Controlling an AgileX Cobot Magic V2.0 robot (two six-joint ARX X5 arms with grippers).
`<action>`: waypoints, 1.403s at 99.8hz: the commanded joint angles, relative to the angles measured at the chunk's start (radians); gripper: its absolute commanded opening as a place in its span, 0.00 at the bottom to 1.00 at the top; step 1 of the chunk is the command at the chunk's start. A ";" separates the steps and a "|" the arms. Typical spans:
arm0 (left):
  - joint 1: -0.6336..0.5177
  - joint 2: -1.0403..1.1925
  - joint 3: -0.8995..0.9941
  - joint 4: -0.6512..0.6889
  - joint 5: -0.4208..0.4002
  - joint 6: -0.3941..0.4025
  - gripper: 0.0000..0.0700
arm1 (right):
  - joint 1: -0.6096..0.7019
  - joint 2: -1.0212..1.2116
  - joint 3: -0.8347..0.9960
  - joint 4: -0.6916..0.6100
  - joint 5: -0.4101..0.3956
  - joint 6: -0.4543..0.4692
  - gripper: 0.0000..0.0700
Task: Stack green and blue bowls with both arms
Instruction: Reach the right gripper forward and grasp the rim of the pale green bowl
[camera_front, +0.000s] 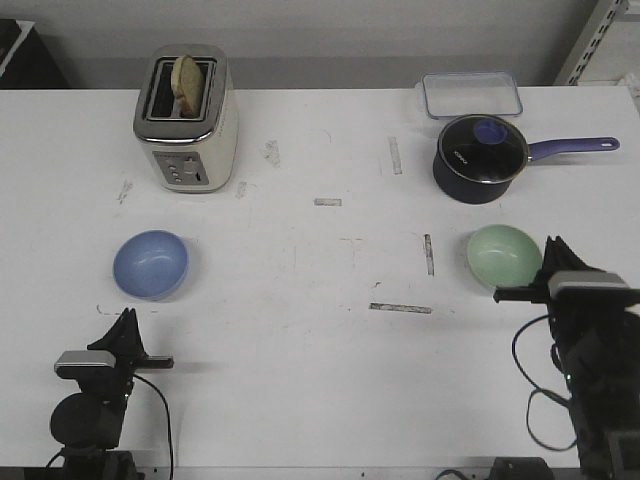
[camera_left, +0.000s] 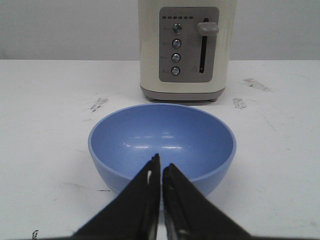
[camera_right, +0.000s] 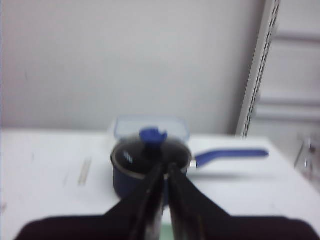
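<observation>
The light blue bowl (camera_front: 150, 264) sits upright and empty on the white table at the left. My left gripper (camera_front: 127, 316) is just in front of it, on the near side, shut and empty. In the left wrist view its tips (camera_left: 161, 163) sit over the near rim of the blue bowl (camera_left: 165, 135). The pale green bowl (camera_front: 503, 256) sits upright at the right. My right gripper (camera_front: 553, 244) is shut and empty, high above its near right rim. The right wrist view is blurred: the closed tips (camera_right: 165, 167) overlap the saucepan, and a sliver of green bowl (camera_right: 165, 233) shows low between the fingers.
A cream toaster (camera_front: 185, 120) with a bread slice stands at the back left, behind the blue bowl (camera_left: 187, 50). A dark saucepan with a purple handle (camera_front: 480, 158) and a clear lidded box (camera_front: 471, 94) stand behind the green bowl. A shelf post (camera_front: 600, 40) is far right.
</observation>
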 joint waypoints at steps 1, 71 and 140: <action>0.000 -0.001 -0.022 0.014 0.000 -0.009 0.00 | -0.006 0.119 0.101 -0.087 -0.005 -0.004 0.27; 0.000 -0.001 -0.022 0.012 0.000 -0.009 0.00 | -0.328 0.795 0.337 -0.370 -0.279 -0.170 0.61; 0.000 -0.001 -0.022 0.013 0.000 -0.009 0.00 | -0.328 0.982 0.336 -0.315 -0.223 -0.196 0.00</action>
